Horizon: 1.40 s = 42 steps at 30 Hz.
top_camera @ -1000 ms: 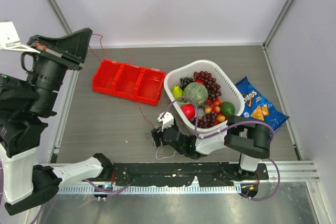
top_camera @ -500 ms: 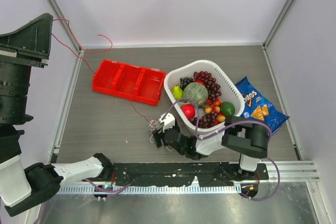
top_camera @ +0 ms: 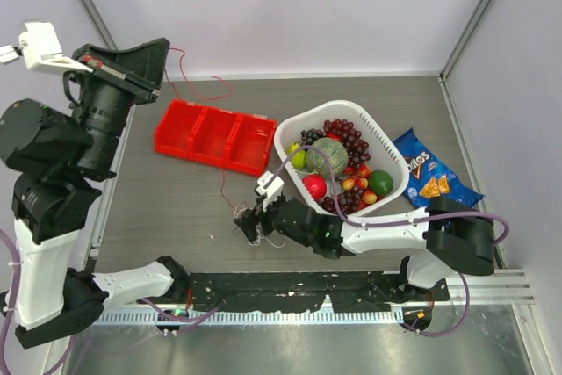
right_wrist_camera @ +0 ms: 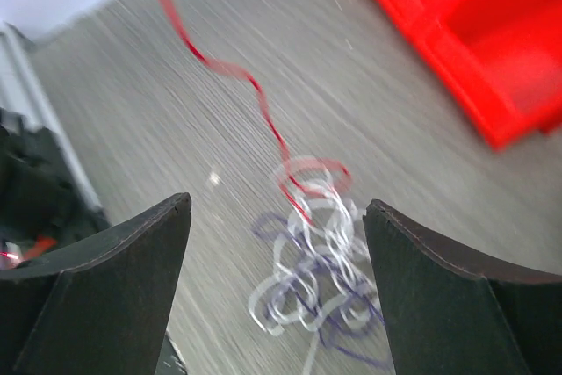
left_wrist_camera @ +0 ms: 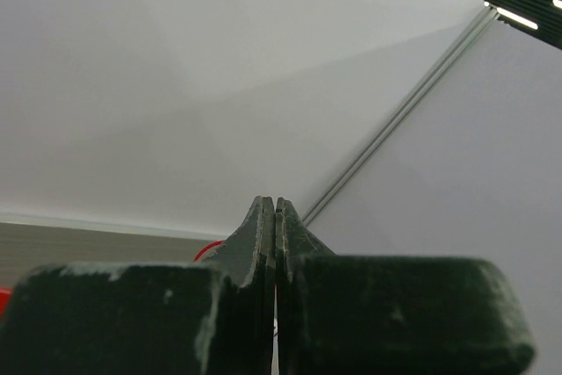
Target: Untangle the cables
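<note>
Right claw (top_camera: 248, 224) shifts left and now stands spread wide; white-purple tangle (right_wrist_camera: 312, 278) lies on the desk (top_camera: 176, 199) just ahead, between its fingers. Left claw (top_camera: 162, 48), pressed together high up, pinches the red cable (right_wrist_camera: 274, 133) running up-left from that tangle.

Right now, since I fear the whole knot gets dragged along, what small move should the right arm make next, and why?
Probably lower the open right gripper and close it on the white-and-purple tangle below it. The red cable runs from that tangle up to the raised, shut left gripper; pinning the tangle should let it slide free.
</note>
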Each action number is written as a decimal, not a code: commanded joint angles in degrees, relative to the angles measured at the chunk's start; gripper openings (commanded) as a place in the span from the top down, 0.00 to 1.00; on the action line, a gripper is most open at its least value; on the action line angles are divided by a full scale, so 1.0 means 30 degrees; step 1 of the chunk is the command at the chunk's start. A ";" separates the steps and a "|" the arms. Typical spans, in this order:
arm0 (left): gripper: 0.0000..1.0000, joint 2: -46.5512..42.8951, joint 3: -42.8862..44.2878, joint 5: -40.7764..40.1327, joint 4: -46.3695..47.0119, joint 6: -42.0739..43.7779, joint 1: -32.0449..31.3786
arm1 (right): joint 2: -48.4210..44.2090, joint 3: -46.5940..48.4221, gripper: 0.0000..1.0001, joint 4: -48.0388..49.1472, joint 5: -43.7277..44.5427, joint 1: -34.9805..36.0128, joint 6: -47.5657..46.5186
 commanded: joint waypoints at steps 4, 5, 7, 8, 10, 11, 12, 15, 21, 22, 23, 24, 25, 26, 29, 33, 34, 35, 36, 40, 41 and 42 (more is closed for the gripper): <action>1.00 0.0475 0.1457 0.0024 -0.0277 -0.0415 0.0017 | -0.0052 0.4408 0.16 -0.0422 -0.3998 0.0053 -0.2203; 1.00 0.0593 0.1809 0.0140 -0.0571 -0.0415 0.0017 | 0.0126 0.4816 0.16 -0.0128 -0.3678 0.0053 -0.2233; 1.00 0.0594 0.2250 0.0200 -0.0924 -0.0473 -0.0012 | 0.0857 0.5779 0.16 -0.0123 -0.1895 0.0082 -0.2262; 1.00 0.0536 0.2426 0.0258 -0.1041 -0.0502 0.0017 | 0.1353 0.6279 0.17 -0.0386 -0.0206 0.0053 -0.2204; 1.00 0.0448 0.2777 0.0433 -0.1072 -0.0444 0.0017 | 0.2115 0.7306 0.19 -0.0827 0.1819 0.0082 -0.2058; 1.00 0.0448 0.3185 0.0463 -0.1159 -0.0357 0.0017 | 0.2468 0.7716 0.21 -0.0916 0.2848 0.0053 -0.2028; 1.00 0.0448 0.3537 0.0493 -0.1218 -0.0269 0.0017 | 0.2645 0.7778 0.21 -0.0829 0.3264 0.0053 -0.1999; 1.00 0.0331 0.4097 0.0930 -0.0840 -0.0093 0.0017 | 0.3143 0.7720 0.25 0.0164 0.4553 0.0024 -0.2523; 1.00 0.0124 0.4212 0.1724 0.1241 0.0374 0.0017 | 0.4228 0.6524 0.60 0.1686 0.5582 -0.0006 -0.2997; 1.00 0.0299 0.4650 0.1607 0.1301 0.0753 0.0017 | 0.4345 0.5533 0.68 0.2097 0.5728 -0.0006 -0.2879; 1.00 0.0562 0.5118 0.1432 0.1272 0.1076 0.0017 | 0.4665 0.4914 0.71 0.2942 0.5961 -0.0006 -0.2355; 1.00 0.0768 0.5500 0.1169 0.1359 0.1341 0.0017 | 0.4872 0.3979 0.76 0.3357 0.6166 -0.0035 -0.2147; 1.00 0.0886 0.5678 0.0935 0.1592 0.1633 0.0017 | 0.5425 0.3767 0.77 0.3680 0.6459 -0.0064 -0.1623; 1.00 0.0945 0.5679 0.0729 0.1942 0.1926 0.0017 | 0.5691 0.3504 0.78 0.3625 0.6665 -0.0122 -0.1386; 1.00 0.1325 0.5970 0.0494 0.2385 0.2601 0.0017 | 0.6804 0.2771 0.75 0.3945 0.7047 -0.0152 -0.0476; 1.00 0.1678 0.6384 0.0288 0.1799 0.2983 0.0017 | 0.7042 0.1687 0.69 0.4357 0.6550 -0.0181 -0.0007; 1.00 0.1707 0.6179 0.0201 0.1741 0.3013 0.0017 | 0.6897 0.1453 0.65 0.4270 0.6317 -0.0182 0.0023; 1.00 0.1649 0.5916 -0.0003 0.1712 0.3071 0.0017 | 0.6750 0.1305 0.62 0.4240 0.6170 -0.0153 -0.0006; 1.00 0.1562 0.5653 -0.0179 0.1653 0.3130 0.0017 | 0.6459 0.0927 0.60 0.4298 0.5908 -0.0181 -0.0093; 1.00 0.1123 0.4246 -0.1175 0.1916 0.3276 0.0017 | 0.6134 -0.0070 0.50 0.4737 0.5233 -0.0240 -0.0387; 1.00 0.1121 0.4302 -0.1264 0.1975 0.3306 0.0017 | 0.6163 -0.0189 0.48 0.4912 0.5144 -0.0356 -0.0387; 1.00 0.1295 0.4621 -0.1265 0.1917 0.3364 0.0017 | 0.6366 -0.0509 0.47 0.5349 0.4795 -0.0444 -0.0184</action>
